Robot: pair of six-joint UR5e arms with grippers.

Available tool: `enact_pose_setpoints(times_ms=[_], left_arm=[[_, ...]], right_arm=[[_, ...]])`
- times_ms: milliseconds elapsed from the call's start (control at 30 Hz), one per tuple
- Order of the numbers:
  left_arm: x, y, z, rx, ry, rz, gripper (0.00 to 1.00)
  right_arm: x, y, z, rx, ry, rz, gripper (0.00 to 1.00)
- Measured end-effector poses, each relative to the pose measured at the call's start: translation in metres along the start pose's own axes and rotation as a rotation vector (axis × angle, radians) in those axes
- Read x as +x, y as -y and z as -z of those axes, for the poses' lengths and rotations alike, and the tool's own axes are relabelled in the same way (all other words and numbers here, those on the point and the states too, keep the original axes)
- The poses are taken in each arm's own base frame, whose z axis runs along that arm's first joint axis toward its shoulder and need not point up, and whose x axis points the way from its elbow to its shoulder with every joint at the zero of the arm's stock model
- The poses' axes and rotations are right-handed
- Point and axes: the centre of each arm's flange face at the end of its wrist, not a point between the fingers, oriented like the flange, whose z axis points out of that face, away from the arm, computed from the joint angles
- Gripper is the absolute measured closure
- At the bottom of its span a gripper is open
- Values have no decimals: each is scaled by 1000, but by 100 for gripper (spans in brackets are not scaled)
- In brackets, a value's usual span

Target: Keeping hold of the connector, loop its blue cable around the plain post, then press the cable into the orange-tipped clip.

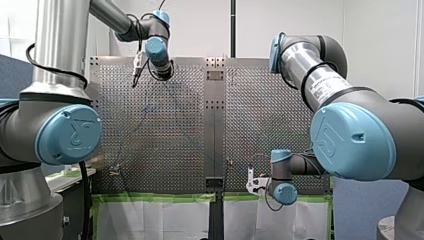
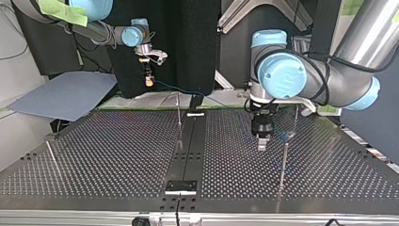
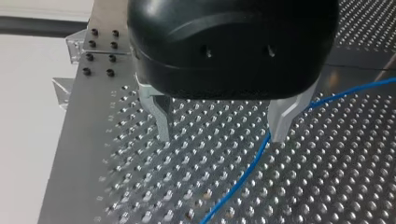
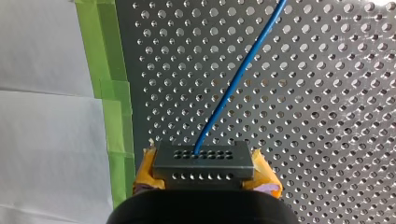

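**Right pincer** (image 4: 203,173): mine, closed on the connector (image 4: 203,161). Its yellow pads (image 4: 147,170) press the two short ends of the connector. In the top view this pincer (image 2: 148,79) hangs beyond the bench's far edge, at the view's left, clear of the surface.

**Connector:** a dark block with two rows of small holes in the face that shows. It sits square between the pads.

**Blue cable** (image 4: 238,77): leaves the upper row of holes and runs straight ahead of the pincer over the perforated bench (image 4: 327,116). In the top view it sags from the connector towards the bench's centre strip (image 2: 188,141).

**Green tape** (image 4: 114,107): edges the bench beside the pincer, with white sheeting past it.

**Left pincer** (image 3: 222,127): mine, black body, metal fingers (image 3: 161,119) spread wide with nothing between them. The tips hover close above the bench. The cable (image 3: 247,168) crosses under one fingertip and lies on the holes; I cannot tell whether it touches the tip. In the top view this pincer (image 2: 262,140) points down over the bench's right half.

**Thin posts** (image 2: 179,115): several stand upright on the bench, one near the centre strip and two close to my left pincer. I cannot tell which bears the orange tip.

**Grey sheet** (image 2: 66,94): lies off the bench at the top view's left.
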Motion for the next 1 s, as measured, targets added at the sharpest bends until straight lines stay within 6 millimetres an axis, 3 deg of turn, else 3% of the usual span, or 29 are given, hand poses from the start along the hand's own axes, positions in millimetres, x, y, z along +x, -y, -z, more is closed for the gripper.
enact_pose_setpoints(times_ms=[400,667,1000], left_arm=[[7,8,-9,-2,-1,1,0],[22,10,-16,-47,-41,-36,0],[19,7,-23,-113,-4,-30,0]], right_arm=[[0,0,0,1,1,0,100],[0,1,0,1,2,0,100],[0,1,0,1,-1,-1,100]])
